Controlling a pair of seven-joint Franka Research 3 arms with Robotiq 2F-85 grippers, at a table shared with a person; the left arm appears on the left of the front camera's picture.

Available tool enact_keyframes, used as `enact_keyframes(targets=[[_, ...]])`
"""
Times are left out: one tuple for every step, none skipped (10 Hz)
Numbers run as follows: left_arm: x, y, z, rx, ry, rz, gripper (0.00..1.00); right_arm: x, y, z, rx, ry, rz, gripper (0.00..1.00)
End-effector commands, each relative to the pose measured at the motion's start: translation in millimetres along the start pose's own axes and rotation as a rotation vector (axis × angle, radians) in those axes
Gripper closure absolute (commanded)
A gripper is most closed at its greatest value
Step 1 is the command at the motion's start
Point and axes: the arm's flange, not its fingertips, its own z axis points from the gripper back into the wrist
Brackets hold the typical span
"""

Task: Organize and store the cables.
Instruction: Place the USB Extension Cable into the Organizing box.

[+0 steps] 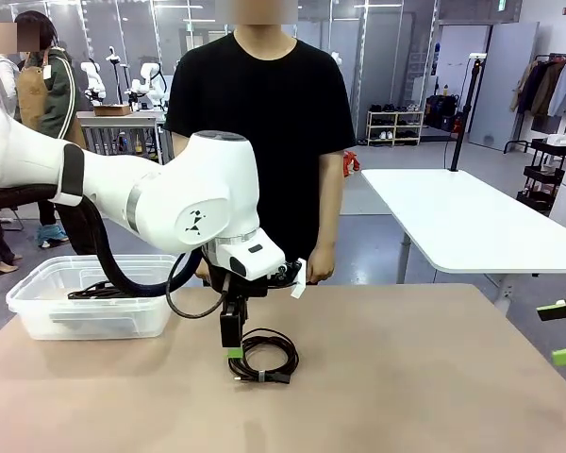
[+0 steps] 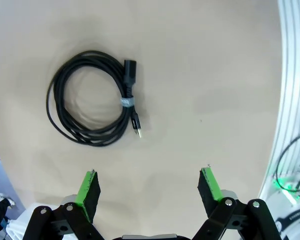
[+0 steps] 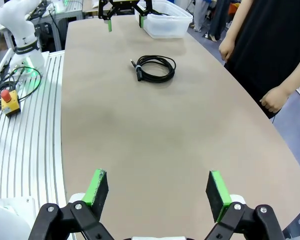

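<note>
Left gripper [image 2: 149,189] spread, empty; 1 coiled cable [image 2: 92,98] ahead, offset from its centreline; right gripper [image 3: 157,195] spread, far.

The table [image 1: 406,377] has a plain light-brown top with a rounded edge. A coiled black cable [image 1: 267,357] lies flat on it near the middle, its loops held together by a pale tie band [image 2: 127,102], with one plug end resting against the coil and the other poking just outside it. At the table's left side, toward the far edge, stands a clear plastic bin [image 1: 90,300], well apart from the coil; dark cords lie inside it. The surface around the coil is bare.
</note>
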Motion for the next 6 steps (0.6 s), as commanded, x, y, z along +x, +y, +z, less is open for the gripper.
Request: enact_keyframes(targets=[[1,-2,-28,0.019,-0.03,0.02,0.0,3,-1,-1,-0.006,-0.011,-0.009,0.0],[3,1,-38,0.02,-0.045,0.008,0.0,3,-1,-1,-0.006,-0.011,-0.009,0.0],[5,7,-49,0.003,-0.056,0.004,0.0,3,-1,-1,-0.006,-0.011,-0.009,0.0],[8,10,-58,-0.006,-0.057,-0.004,0.0,3,-1,-1,-0.006,-0.011,-0.009,0.0],[10,13,-67,-0.023,-0.07,-0.001,0.0,3,-1,-1,-0.006,-0.011,-0.009,0.0],[9,18,-74,-0.066,-0.143,-0.016,0.0,3,-1,-1,-0.006,-0.011,-0.009,0.0]])
